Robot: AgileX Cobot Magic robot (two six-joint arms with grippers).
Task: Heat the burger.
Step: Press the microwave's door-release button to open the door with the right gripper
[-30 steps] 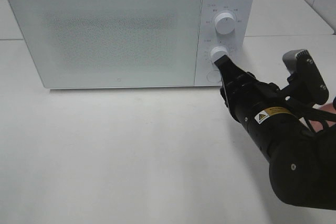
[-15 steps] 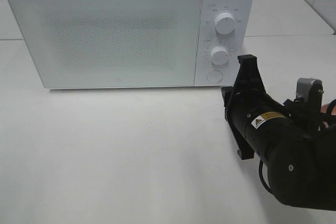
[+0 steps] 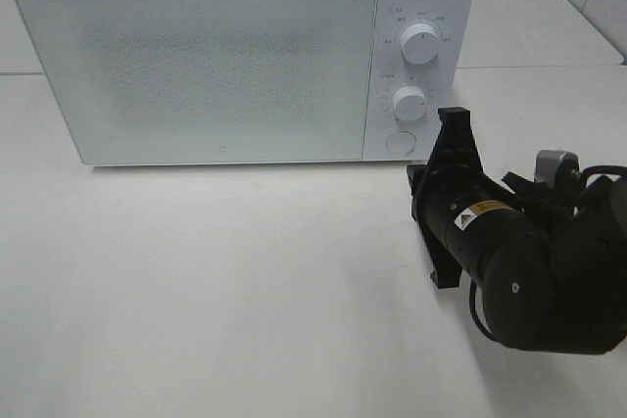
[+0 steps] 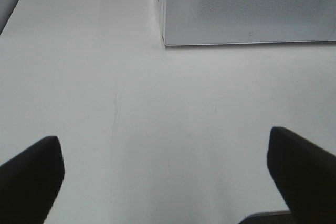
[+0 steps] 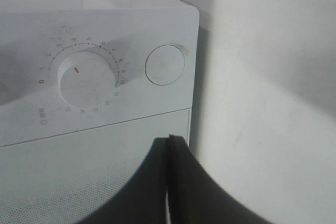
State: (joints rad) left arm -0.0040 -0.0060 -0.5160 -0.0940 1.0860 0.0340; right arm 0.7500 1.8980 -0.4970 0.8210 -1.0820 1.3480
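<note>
At 5 o'clock of microwave [image 3: 216,66] lower knob [image 3: 409,103], R gripper [image 5: 169,139] pinched closed, empty, clear of knob. L gripper [image 4: 165,156] jaws wide apart over table [image 4: 157,93].

You've got bright, flat light from overhead. In the high view the white microwave [image 3: 225,56] and white table [image 3: 216,281] nearly wash together, and only a thin soft shadow under the oven's front edge splits them. The right arm [image 3: 529,261] reads as a dark mass with little detail and drops a faint shadow on the table. The door mesh looks grainy.

In the left wrist view, the left gripper [image 4: 163,136] shows as two blurred black shapes, though faint table scuffs come through sharp. In the right wrist view, the right gripper [image 5: 169,142] is an out-of-focus silhouette and the timer dial [image 5: 86,80] is crisp. Glare sits on the microwave's top, with a broad grey shadow on the table alongside.
</note>
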